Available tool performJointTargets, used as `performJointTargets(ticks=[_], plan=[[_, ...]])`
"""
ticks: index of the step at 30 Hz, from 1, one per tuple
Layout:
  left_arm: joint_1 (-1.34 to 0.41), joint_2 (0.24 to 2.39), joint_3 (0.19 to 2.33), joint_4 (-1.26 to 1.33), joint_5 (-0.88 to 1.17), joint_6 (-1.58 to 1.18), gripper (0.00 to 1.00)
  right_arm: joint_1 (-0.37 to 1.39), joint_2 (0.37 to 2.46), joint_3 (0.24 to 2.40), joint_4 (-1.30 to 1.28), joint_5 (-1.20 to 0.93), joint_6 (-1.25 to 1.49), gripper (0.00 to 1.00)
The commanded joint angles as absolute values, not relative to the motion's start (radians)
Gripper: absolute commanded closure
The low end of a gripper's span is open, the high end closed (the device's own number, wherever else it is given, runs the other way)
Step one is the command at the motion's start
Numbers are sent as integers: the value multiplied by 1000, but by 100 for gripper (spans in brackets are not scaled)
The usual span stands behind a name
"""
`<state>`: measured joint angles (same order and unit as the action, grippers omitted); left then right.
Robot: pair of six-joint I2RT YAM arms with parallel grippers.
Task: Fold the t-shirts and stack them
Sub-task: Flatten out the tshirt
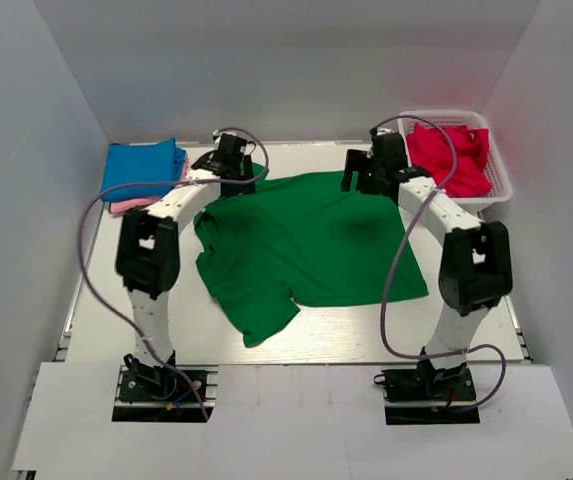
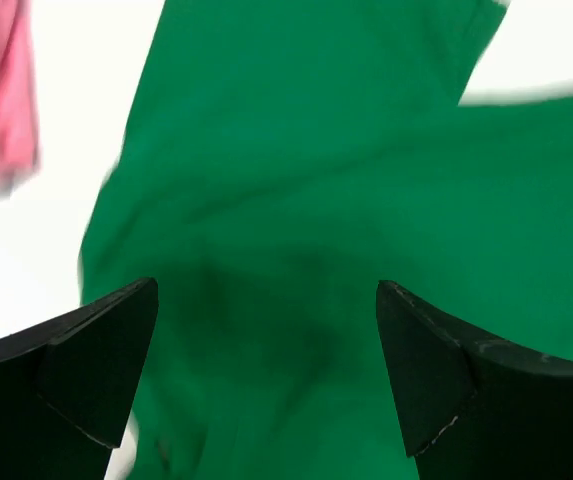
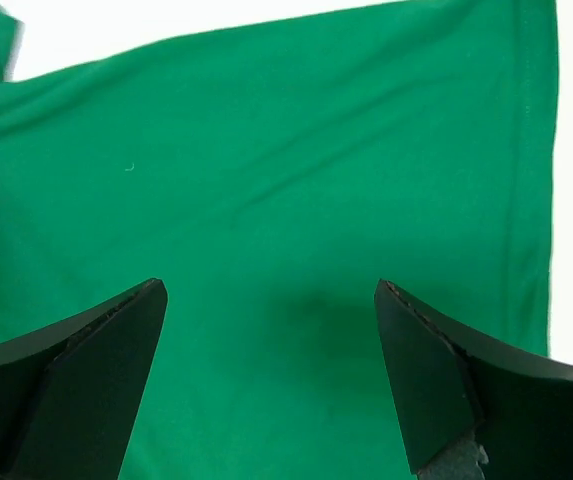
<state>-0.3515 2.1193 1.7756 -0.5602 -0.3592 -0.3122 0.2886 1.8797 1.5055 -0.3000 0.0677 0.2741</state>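
Large dark green cloth t-shirt [image 1: 311,240] lies spread for folding; left tool [image 1: 228,160] and right tool [image 1: 366,172] hover released above its far edge.

Both arms reach out from their bases toward the far side, elbows raised. The left arm [image 1: 147,250] curves inward, and the left gripper [image 2: 266,300] points down with its jaws spread wide. The right arm [image 1: 474,265] mirrors it (a near match in pose). The right gripper [image 3: 271,295] also points down, jaws wide apart. The two grippers sit well apart.
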Motion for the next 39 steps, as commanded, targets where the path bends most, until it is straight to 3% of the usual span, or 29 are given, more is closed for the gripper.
performJointTargets(ticks=[1,6,10,16,22,29,35,39], plan=[[-356,1896,1543,-591,-354,-474,0,288,1767,1339,-242,66,364,10],[-356,1726,1222,-465,-288,-509,0,318,1628,1116,-253,133,409,10],[-345,1767,1197,-454,-278,-509,0,318,1569,931,-225,152,434,10],[-327,1965,1340,-517,-322,-525,0,310,1623,893,-199,141,456,10],[-287,2210,1584,-621,-364,-515,0,301,1732,1003,-249,225,462,10],[-221,2426,2034,-713,-313,-400,0,295,1859,1195,-287,223,419,10],[-221,2333,2122,-756,-261,-305,0,295,1800,1241,-290,179,383,10],[-248,2111,1936,-740,-261,-348,0,295,1643,1148,-241,178,394,10]])
